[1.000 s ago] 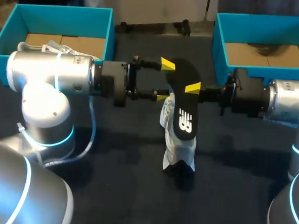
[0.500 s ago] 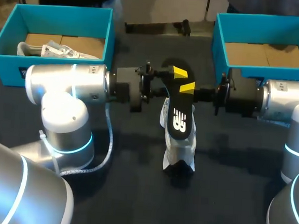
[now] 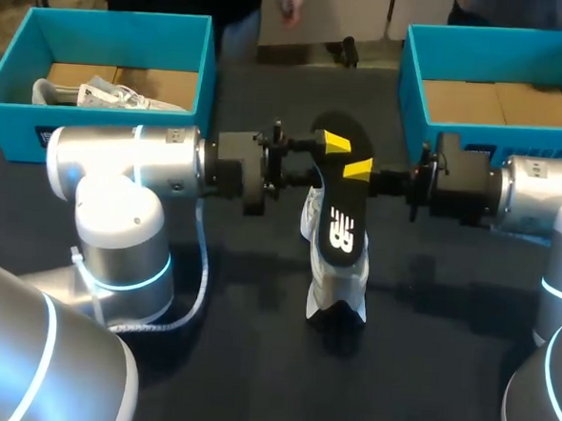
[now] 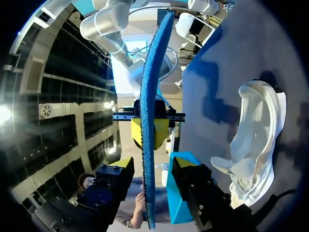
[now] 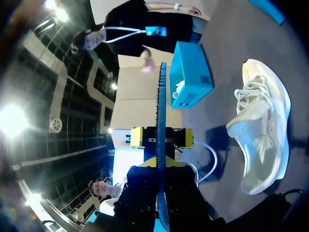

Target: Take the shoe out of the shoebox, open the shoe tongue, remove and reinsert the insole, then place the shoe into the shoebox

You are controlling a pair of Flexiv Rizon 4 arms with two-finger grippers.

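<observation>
The left arm [image 3: 122, 158] and the right arm [image 3: 539, 198] are both cased in smooth, rounded silver shells, and each has a glowing cyan ring [image 3: 129, 270] at a joint. A pale cable [image 3: 199, 272] loops off the left arm's shell. Toward the wrists the silver gives way to black flanged discs and blocks. The slim black left gripper [image 4: 154, 163] and right gripper [image 3: 358, 169] end in bright yellow tips.

Dark table [image 3: 443, 373] w/ spare shoe [image 3: 111, 95] far-L
</observation>
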